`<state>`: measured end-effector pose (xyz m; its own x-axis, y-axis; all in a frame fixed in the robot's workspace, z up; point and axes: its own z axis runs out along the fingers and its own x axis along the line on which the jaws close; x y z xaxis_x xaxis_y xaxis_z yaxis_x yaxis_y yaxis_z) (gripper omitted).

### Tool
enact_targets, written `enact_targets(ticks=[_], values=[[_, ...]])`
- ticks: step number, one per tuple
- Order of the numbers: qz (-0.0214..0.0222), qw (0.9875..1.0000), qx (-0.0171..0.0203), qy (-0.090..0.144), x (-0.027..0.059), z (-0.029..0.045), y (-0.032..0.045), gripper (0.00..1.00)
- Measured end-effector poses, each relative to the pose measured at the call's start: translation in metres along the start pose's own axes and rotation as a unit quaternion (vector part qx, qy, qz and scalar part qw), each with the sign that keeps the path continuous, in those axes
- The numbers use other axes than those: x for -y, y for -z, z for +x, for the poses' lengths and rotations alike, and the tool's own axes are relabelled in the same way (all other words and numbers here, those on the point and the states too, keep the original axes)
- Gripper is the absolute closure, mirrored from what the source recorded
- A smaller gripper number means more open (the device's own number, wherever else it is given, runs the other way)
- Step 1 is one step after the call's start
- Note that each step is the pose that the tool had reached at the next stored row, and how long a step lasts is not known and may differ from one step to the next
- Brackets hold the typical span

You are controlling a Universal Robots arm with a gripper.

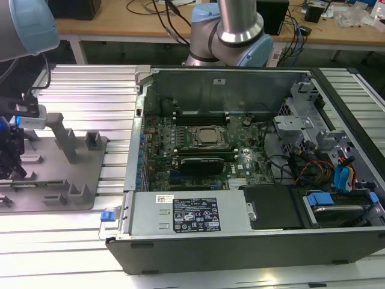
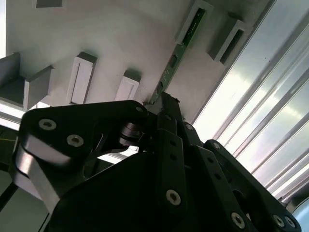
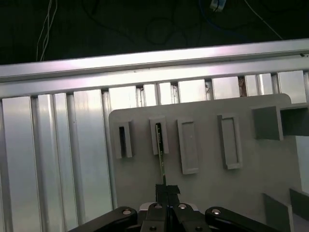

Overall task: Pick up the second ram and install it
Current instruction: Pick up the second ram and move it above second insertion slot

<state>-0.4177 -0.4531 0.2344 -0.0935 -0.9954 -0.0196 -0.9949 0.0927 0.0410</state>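
The second ram (image 3: 161,154) is standing on edge in a slot of the grey holder (image 3: 207,193). The gripper (image 3: 165,187) is pinching its near end with fingers closed tight. Bare ribbed table (image 3: 58,159) is lying alongside.

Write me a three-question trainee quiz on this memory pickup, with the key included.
1. True or false: the gripper hangs over the computer case.
2. Short answer: what thin part are the jaws shut on?
3. Fill in: in the exterior view, the grey holder sits to the case's ____.

Key:
1. False; the gripper is at the grey holder.
2. The memory stick, whose far end is at one of the holder's slots.
3. Left.
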Motion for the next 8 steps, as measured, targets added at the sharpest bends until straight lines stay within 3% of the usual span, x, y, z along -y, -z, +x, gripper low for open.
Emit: enact_targets(ticks=[2,7,8], values=[[-0.001,1.0,-0.0019,0.007,0.0003,0.0001,-0.0042,0.92],[-0.0011,0.9999,-0.0022,0.011,0.0002,0.0001,-0.0043,0.92],[-0.0011,0.9999,-0.0023,0.011,0.0002,0.0001,-0.0043,0.79]])
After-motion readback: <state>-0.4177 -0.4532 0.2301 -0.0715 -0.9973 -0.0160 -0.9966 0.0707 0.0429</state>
